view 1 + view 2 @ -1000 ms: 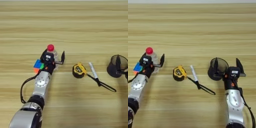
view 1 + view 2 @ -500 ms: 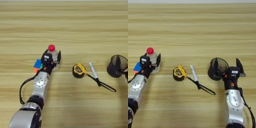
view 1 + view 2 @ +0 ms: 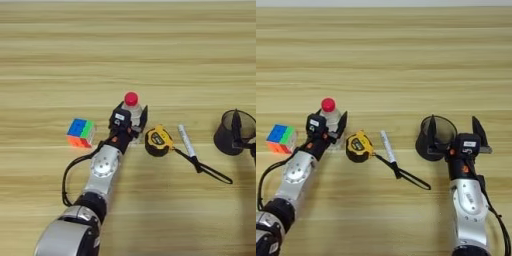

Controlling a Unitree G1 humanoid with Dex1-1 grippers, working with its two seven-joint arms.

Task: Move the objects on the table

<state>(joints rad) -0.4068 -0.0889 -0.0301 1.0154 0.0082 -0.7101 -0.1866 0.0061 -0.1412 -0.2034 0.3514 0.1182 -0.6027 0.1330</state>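
Your left gripper [image 3: 132, 120] has its two black fingers closed around the small clear bottle [image 3: 132, 112], which stands upright, red cap up, long axis vertical. Your right gripper [image 3: 456, 133] hangs at three o'clock above the table [image 3: 384, 60], fingers spread wide, one finger reaching inside the dark cup [image 3: 432, 141], gripping nothing.

Light-brown planks with grain running nine to three o'clock fill the view; no room shows beyond them.

Just right of the bottle lies the tape measure [image 3: 158, 141], its black strap [image 3: 210, 170] trailing toward four o'clock. Beside it, the marker [image 3: 186, 141] points roughly twelve to five o'clock. At nine o'clock from the bottle sits the puzzle cube [image 3: 81, 133].
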